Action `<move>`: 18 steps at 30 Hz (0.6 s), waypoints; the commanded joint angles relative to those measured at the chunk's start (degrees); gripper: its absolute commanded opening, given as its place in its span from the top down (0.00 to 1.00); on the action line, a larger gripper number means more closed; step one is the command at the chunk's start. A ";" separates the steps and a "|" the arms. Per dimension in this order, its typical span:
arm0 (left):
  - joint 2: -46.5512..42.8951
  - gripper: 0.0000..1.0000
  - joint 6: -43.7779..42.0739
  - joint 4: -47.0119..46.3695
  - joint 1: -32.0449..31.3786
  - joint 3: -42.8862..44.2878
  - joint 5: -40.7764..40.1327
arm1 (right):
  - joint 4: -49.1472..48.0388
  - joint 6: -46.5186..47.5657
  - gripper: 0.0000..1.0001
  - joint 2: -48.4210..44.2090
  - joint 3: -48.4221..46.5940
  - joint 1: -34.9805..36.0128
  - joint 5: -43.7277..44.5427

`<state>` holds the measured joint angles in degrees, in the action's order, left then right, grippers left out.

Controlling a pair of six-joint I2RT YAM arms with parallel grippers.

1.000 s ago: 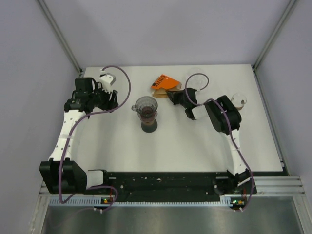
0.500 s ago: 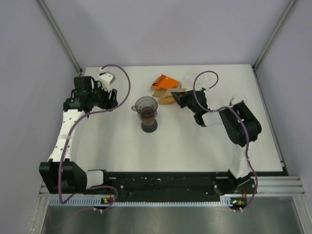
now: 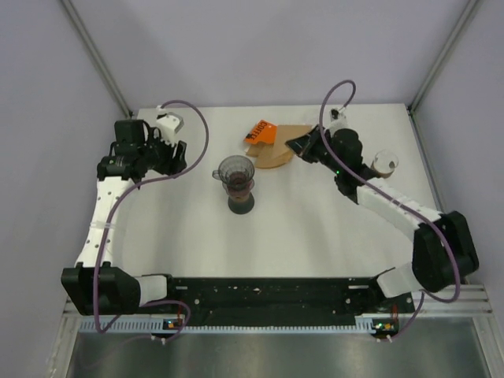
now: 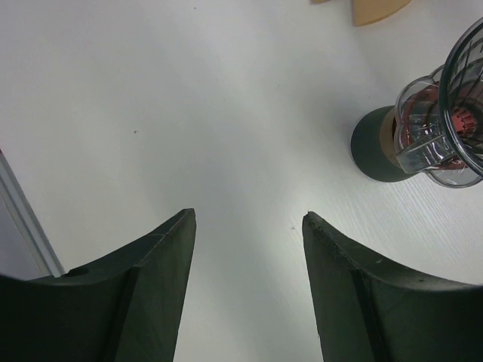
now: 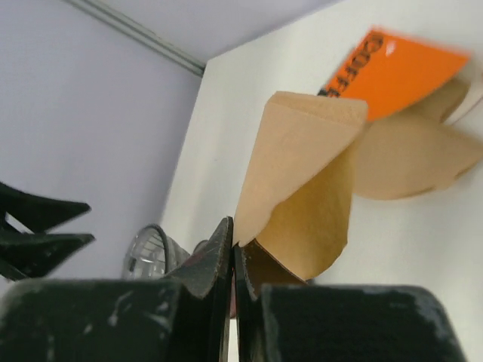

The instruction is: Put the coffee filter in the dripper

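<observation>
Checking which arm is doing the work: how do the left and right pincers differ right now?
The left pincer is open; the right pincer is shut on a brown filter. The left holds nothing, with bare table under it; the right pinches the filter's edge. The left sits left of the dripper, the right on its other side, by the orange pack. Both are dark.

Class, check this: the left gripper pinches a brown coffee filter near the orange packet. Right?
No: the right gripper pinches the brown coffee filter near the orange packet, as the right wrist view shows. The left gripper is open.
</observation>
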<state>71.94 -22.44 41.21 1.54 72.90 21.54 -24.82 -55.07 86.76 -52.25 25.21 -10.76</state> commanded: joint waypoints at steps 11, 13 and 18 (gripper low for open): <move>-1.89 0.36 4.41 6.42 0.39 13.92 10.18 | 49.51 77.53 1.00 -19.79 -30.00 10.01 -2.59; -2.42 0.37 5.47 7.21 0.39 15.86 11.68 | 51.61 83.95 1.00 -19.09 -33.60 12.83 -2.16; -3.30 0.37 7.58 9.59 0.30 19.82 13.26 | 61.09 105.72 1.00 -14.08 -42.84 20.30 2.40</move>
<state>71.33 -17.89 48.95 1.63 88.47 31.22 25.69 25.96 69.21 -88.25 40.53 -11.97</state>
